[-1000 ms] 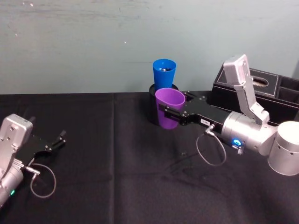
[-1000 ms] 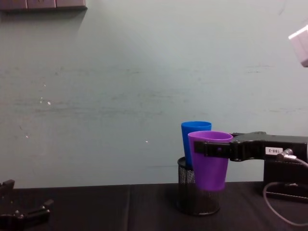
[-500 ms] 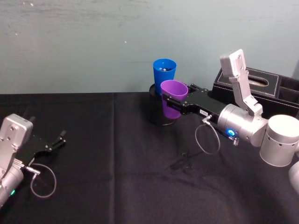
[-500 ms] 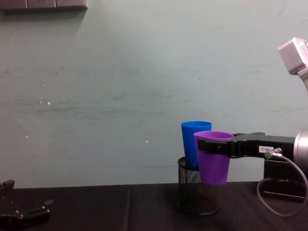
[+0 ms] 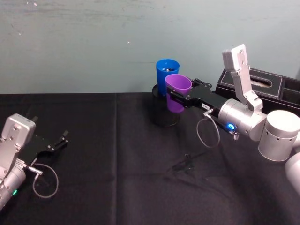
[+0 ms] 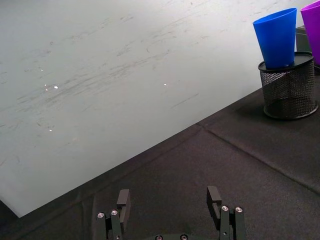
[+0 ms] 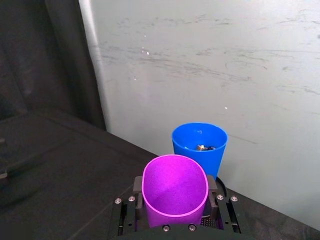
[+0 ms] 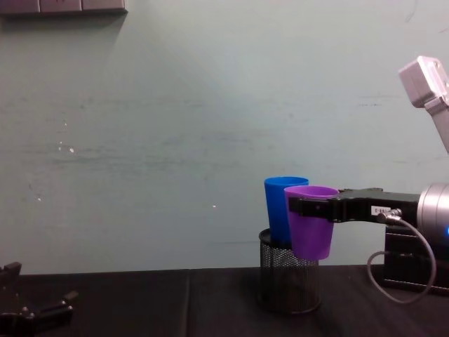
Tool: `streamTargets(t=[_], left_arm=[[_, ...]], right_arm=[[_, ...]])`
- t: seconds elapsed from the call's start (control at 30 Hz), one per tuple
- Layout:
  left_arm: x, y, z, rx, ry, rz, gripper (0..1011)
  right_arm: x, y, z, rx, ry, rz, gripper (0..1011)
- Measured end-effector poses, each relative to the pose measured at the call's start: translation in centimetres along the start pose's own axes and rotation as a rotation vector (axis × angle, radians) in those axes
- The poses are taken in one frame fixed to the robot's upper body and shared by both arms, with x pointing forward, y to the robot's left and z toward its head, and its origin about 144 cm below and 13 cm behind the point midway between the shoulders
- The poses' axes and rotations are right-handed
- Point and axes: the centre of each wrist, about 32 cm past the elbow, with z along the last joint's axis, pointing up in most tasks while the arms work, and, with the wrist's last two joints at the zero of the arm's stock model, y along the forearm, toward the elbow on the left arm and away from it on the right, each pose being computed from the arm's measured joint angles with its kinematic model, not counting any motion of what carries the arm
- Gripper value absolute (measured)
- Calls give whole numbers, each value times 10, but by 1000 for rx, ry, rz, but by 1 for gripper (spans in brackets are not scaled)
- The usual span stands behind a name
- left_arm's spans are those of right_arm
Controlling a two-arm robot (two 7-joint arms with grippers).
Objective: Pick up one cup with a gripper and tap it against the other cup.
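My right gripper [image 5: 177, 93] [image 8: 309, 208] [image 7: 172, 201] is shut on the purple cup [image 5: 177, 92] [image 8: 311, 221] [image 7: 174, 189], holding it upright in the air, above the table. The blue cup [image 5: 167, 71] [image 8: 283, 207] [image 7: 199, 144] [image 6: 278, 37] stands upright on an upturned black mesh pen holder [image 5: 163, 112] [image 8: 289, 281] [image 6: 290, 85], just behind the purple cup. The two cups look very close; I cannot tell whether they touch. My left gripper [image 5: 60, 141] [image 6: 170, 202] rests open low over the table at the left, holding nothing.
A black box [image 5: 260, 86] [image 8: 414, 270] stands at the back right on the black tablecloth [image 5: 117, 178]. A pale wall [image 8: 175, 126] runs close behind the pen holder. The right arm's grey cable [image 5: 206, 133] loops below its wrist.
The right gripper has carried the purple cup back toward the blue cup, closing the gap between them. The left arm has stayed where it was.
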Motion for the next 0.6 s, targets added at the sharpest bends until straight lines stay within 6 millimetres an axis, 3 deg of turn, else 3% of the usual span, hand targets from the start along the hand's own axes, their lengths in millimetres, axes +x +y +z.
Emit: streamTargets(t=[0.6], left_arm=[[0,0,0,0,0,0,1000]], right_arm=[[0,3,1,-3,8,-12,713]])
